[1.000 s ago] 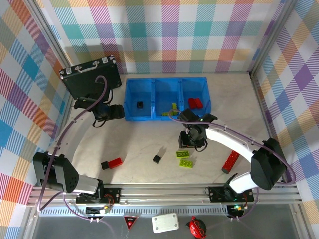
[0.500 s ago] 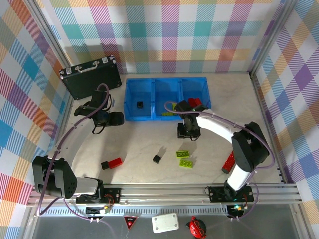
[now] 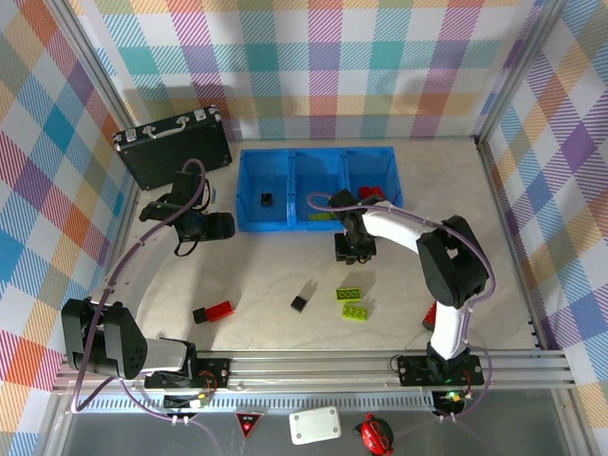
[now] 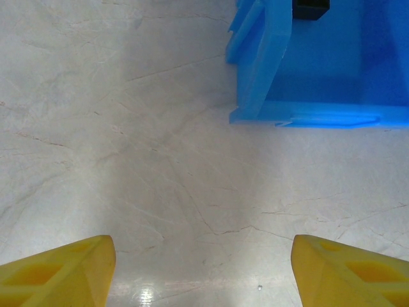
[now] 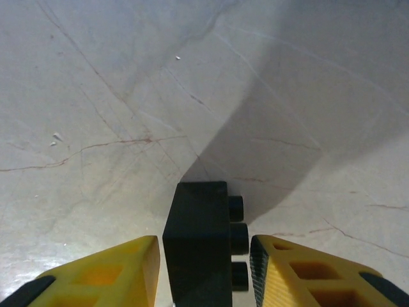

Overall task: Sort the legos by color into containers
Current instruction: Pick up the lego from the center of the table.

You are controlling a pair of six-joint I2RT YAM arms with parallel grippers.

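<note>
Top external view: I'm looking down on a pale marbled table (image 3: 266,266) with thin veins. Pastel plaid walls (image 3: 332,66) box it in and a metal rail (image 3: 313,366) runs along the near edge. The blue bin (image 3: 285,154) sits toward the back, with a black briefcase (image 3: 176,150) to its left. The bin's left compartment holds a black cube (image 3: 267,199), the middle one has lime-green pieces (image 3: 323,215), and the right one has red bricks (image 3: 372,195).

Loose on the table in front lie two lime plates (image 3: 349,294), a small black piece (image 3: 299,304) and a red brick (image 3: 220,309). The long red bar (image 3: 432,312) is partly behind my right arm.

My right gripper (image 3: 350,249) hangs just in front of the bin's middle compartment. On its wrist camera, the yellow fingers are closing around a black brick (image 5: 195,236), with bare stone and shadow beyond. My left gripper (image 4: 203,256) is by the bin's left front corner, fingers spread wide with nothing between them.
</note>
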